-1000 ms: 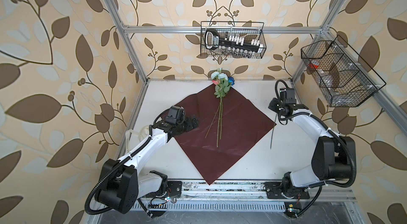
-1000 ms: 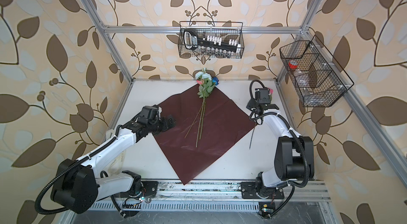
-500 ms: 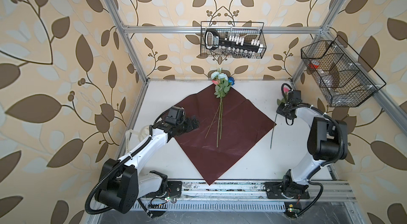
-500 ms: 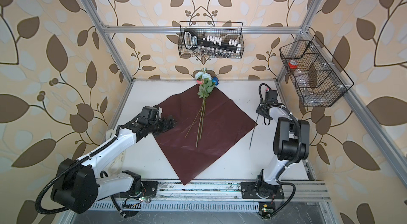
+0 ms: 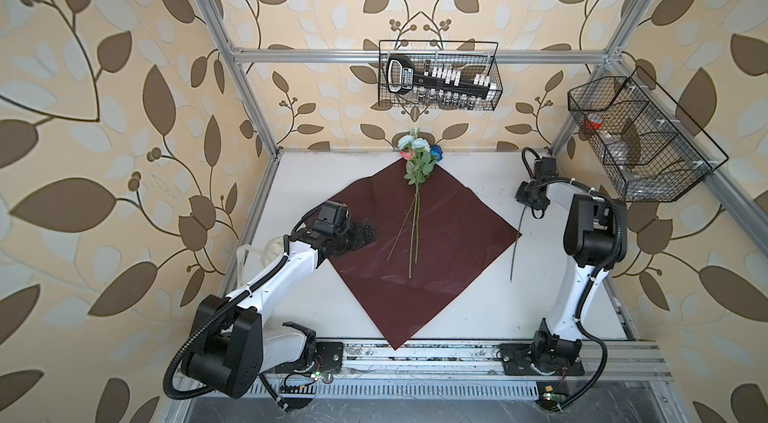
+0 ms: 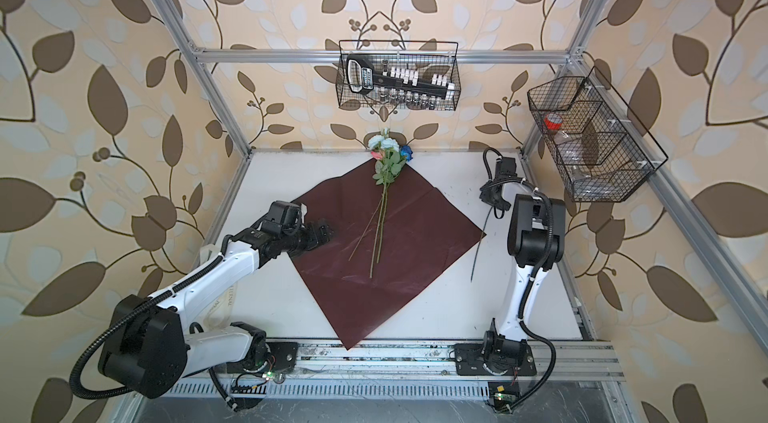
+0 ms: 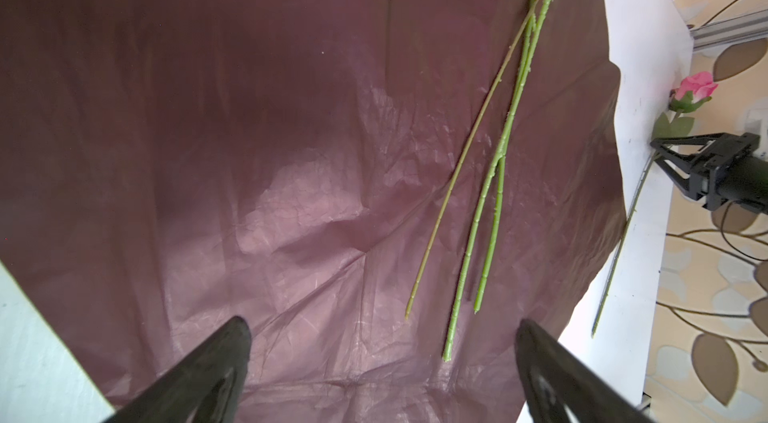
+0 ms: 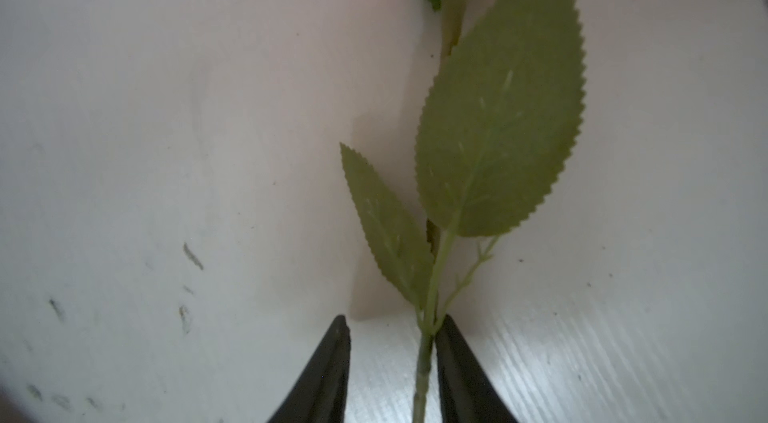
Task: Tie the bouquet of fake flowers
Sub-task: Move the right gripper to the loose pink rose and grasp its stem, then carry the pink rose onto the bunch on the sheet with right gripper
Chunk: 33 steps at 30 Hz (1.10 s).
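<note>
Since the bouquet of fake flowers (image 5: pixel 420 165) looks like thin plastic stems under cloth blooms, expect it to be very light, springy and a little slick. The stems will roll and fan apart (their near ends are splayed). Take hold on the bare stems below the leaves, never on the soft heads.

The bouquet lies along the middle of the dark red sheet (image 5: pixel 457 234), heads at the far edge by the wall, stems pointing near.

Your left end effector (image 7: pixel 382 323) hovers over the left part of the sheet, jaws wide apart and empty.

Your right end effector (image 8: pixel 392 321) sits low at the far right of the bench (image 5: pixel 478 308). Its jaws are narrowed astride the stem of a loose pink rose (image 7: pixel 697 87), just below the leaves. One finger touches the stem and a gap shows on the other side, so I judge it not yet clamped.

Count: three stems on the sheet, one loose rose at the right, one sheet, two end effectors. The blooms are too bunched to count surely.
</note>
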Motion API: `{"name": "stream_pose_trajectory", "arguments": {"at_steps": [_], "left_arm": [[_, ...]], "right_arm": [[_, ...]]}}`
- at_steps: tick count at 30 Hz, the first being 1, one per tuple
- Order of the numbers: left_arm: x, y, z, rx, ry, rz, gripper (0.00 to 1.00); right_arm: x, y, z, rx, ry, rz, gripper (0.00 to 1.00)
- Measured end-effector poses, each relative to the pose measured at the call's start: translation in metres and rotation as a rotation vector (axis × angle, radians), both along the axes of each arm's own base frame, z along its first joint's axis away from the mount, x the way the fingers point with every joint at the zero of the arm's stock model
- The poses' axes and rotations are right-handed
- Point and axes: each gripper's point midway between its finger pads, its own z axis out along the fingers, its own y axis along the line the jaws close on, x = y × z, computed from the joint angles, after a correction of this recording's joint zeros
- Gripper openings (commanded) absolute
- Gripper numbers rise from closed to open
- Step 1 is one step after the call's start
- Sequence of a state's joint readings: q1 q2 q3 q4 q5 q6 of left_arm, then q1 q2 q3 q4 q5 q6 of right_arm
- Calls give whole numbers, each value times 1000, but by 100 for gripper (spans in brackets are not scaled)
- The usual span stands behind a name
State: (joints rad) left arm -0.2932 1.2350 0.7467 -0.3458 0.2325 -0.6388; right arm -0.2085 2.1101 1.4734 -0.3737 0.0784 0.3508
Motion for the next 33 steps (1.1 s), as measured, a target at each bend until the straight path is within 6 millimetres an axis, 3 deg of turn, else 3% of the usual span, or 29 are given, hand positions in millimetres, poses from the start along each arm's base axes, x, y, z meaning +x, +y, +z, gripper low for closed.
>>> {"name": "stream_pose_trajectory", "arguments": {"at_steps": [2,7,16,20,27,33], "left_arm": [[-1,0,-2,3,9,0,99],[-2,2,-3,9,16,3,99],[-5,3,-5,15,27,5,99],[-4,3,-5,15,26,6,99],[-4,3,-2,12,16,6,99],[-4,3,5,5,-6,6,99]], "right_arm": [[0,-1,-2,-4,5,2,22],[-1,-3,-3,-12,10,6,0],[-9,-4,1,-31,40,23,0],[-16,0,22,-26,19,28,0],[-25,15,88,-26,-111,59,0],[-40,26,89,-6,-108,80,0]]}}
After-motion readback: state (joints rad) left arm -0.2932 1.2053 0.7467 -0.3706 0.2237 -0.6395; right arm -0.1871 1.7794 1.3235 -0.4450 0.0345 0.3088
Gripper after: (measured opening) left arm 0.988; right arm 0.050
